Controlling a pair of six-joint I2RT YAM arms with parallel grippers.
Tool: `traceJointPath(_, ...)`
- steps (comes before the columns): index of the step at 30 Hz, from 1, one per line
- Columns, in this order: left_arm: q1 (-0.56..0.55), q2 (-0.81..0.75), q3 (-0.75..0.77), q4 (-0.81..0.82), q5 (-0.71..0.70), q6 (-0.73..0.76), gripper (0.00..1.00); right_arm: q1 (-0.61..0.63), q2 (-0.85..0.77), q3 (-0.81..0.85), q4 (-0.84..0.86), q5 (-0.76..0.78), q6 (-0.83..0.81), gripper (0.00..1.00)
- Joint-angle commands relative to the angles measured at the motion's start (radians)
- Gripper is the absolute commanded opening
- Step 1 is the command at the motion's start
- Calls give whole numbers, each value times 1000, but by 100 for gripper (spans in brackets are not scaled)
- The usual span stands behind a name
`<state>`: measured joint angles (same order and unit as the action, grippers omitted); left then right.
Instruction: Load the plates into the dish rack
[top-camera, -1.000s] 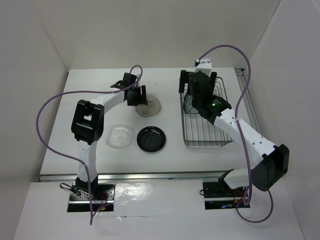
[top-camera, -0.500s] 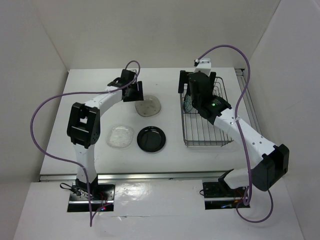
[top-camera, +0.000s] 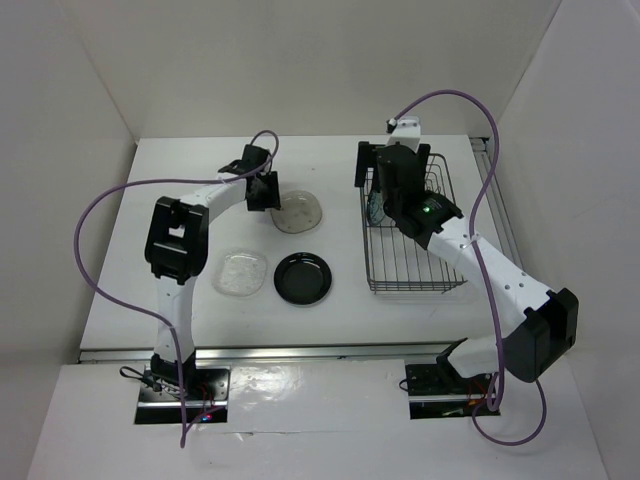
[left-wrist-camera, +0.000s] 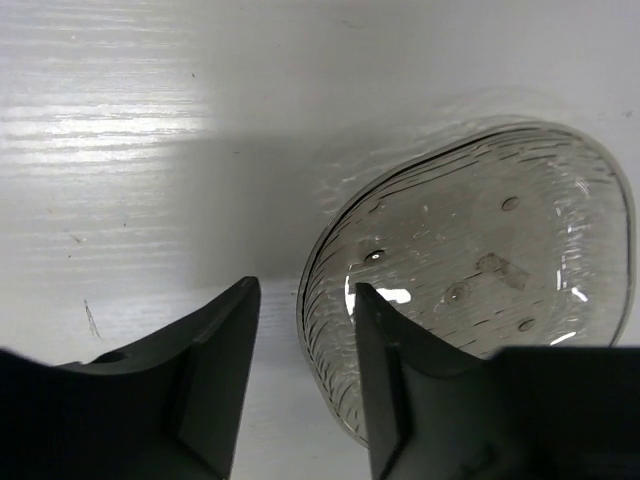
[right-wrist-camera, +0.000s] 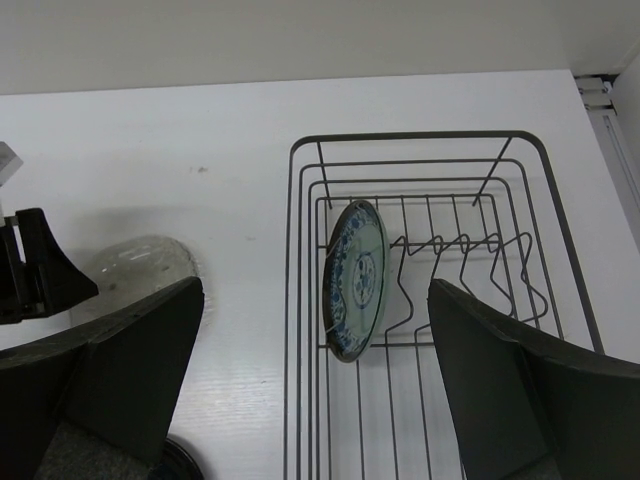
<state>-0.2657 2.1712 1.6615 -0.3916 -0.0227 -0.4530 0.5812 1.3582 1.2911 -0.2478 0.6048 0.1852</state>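
Observation:
The translucent beige plate (top-camera: 298, 212) lies flat on the table. My left gripper (top-camera: 262, 192) is open at its left rim; in the left wrist view (left-wrist-camera: 305, 300) one finger (left-wrist-camera: 385, 380) is over the inside of the beige plate (left-wrist-camera: 480, 260) and the other is outside it. My right gripper (top-camera: 395, 170) is open wide and empty above the dish rack (top-camera: 437, 282). The teal-patterned plate (right-wrist-camera: 358, 278) stands on edge between the divider prongs at the left end of the rack (right-wrist-camera: 420, 135). The clear squarish plate (top-camera: 241, 272) and the black plate (top-camera: 303, 277) lie flat nearer the front.
White walls close in the table at the back and both sides. A metal rail (top-camera: 495, 190) runs along the right side beyond the rack. Purple cables loop over both arms. The rack's other prong slots (right-wrist-camera: 470, 270) hold nothing.
The left gripper has shifted slightly at the beige plate's left rim and its elbow has swung. The right arm and all plates have stayed put.

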Motion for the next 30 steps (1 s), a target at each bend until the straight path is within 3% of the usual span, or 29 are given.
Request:
traceJointPath(1,0,35,41,-18,33,-7,53,16,-22,11,13,-10,7,100)
traceJointPath(3,0,35,61,-30,44,-7,45,16,-22,11,13,-10,7,100)
traceJointPath(7,0,44,72,-50,53,-7,41,16,-31,2,22,-10,16,100)
traceJointPath(9,0,55,81,-50,64,-7,29,16,-31,2,22,-19,16,100)
traceJointPath(11,0,64,93,-62,64,-7,3,16,-42,-9,33,-19,16,100)
traceJointPath(12,0,76,113,-81,64,-16,0,16,-42,-9,33,-19,16,100)
traceJointPath(16,35,29,113,-101,86,-27,0,0,-51,-21,53,-129,-2,100)
traceJointPath(19,81,-127,72,-63,113,-46,0,-35,-82,-67,125,-377,-41,100)
traceJointPath(23,128,-345,8,91,386,43,0,-107,-146,-189,295,-681,-41,100)
traceJointPath(24,128,-378,-2,120,515,62,0,-122,-156,-190,314,-771,-41,100)
traceJointPath(27,128,-444,-2,145,735,127,0,-161,-143,-190,334,-846,-41,100)
traceJointPath(30,128,-537,-83,247,805,113,0,-175,-143,-199,375,-898,-15,100)
